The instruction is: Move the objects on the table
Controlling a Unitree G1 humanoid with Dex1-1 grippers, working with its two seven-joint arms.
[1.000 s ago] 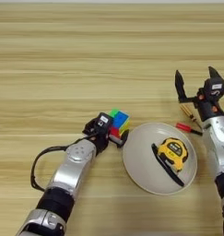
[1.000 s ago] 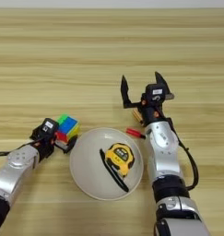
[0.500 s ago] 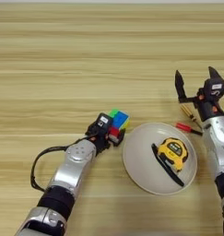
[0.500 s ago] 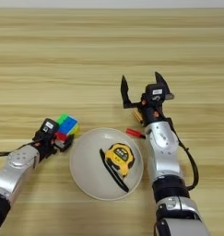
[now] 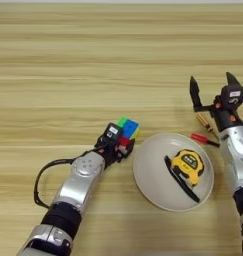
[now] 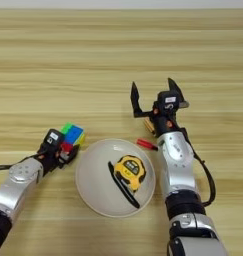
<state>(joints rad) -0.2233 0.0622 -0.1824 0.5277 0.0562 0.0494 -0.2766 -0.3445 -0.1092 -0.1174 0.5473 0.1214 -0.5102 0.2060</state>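
The puzzle cube (image 5: 129, 128), showing green, blue and yellow squares, sits just left of the round beige plate (image 5: 152, 176). My left gripper (image 5: 121, 144) is shut on the cube's near side, its arm reaching in from the lower left. The yellow-and-black tape measure (image 5: 189, 165) lies inside the plate with its black strap (image 5: 180, 181) trailing toward the near rim. My right gripper (image 5: 211, 88) stands open above the table (image 5: 93, 60), beyond the plate's far right edge, with nothing between its fingers.
A small red-handled tool (image 5: 204, 138) lies on the wood between the plate and the right gripper, with a thin orange piece (image 5: 205, 123) just past it. A black cable (image 5: 39, 181) loops beside my left forearm.
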